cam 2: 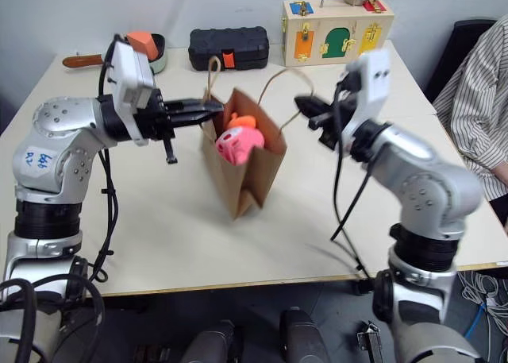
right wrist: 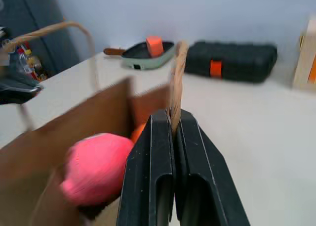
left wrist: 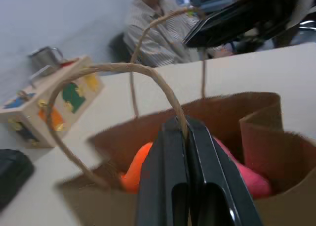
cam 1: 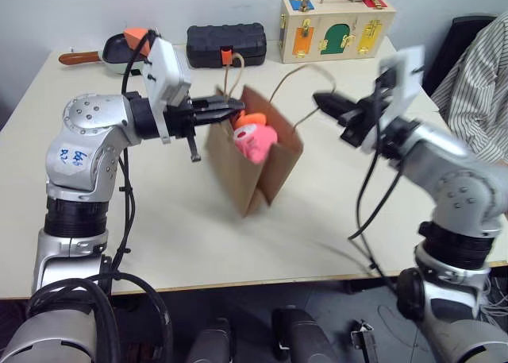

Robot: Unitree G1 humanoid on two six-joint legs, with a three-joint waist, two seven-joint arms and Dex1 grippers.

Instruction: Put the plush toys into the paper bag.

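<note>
The brown kraft paper bag [cam 1: 252, 166] hangs between both arms, the orange plush toy [cam 1: 249, 121] and pink plush toy [cam 1: 255, 141] inside; left jaws [cam 1: 235, 106] and right jaws [cam 1: 321, 101] each pinch a twisted cord handle [left wrist: 163, 90], above the desk [cam 1: 190, 236]

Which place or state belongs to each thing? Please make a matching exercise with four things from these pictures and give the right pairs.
Things:
1. pink plush toy
2. left tool
3. black ribbed case
4. wooden latch box

Places or states:
A. at the far table edge, beside the pan
B. inside the paper bag, next to the orange plush toy
C. at the far table edge, with coloured doors
D. shut on a cord handle of the bag

Pairs: 1-B, 2-D, 3-A, 4-C
</note>
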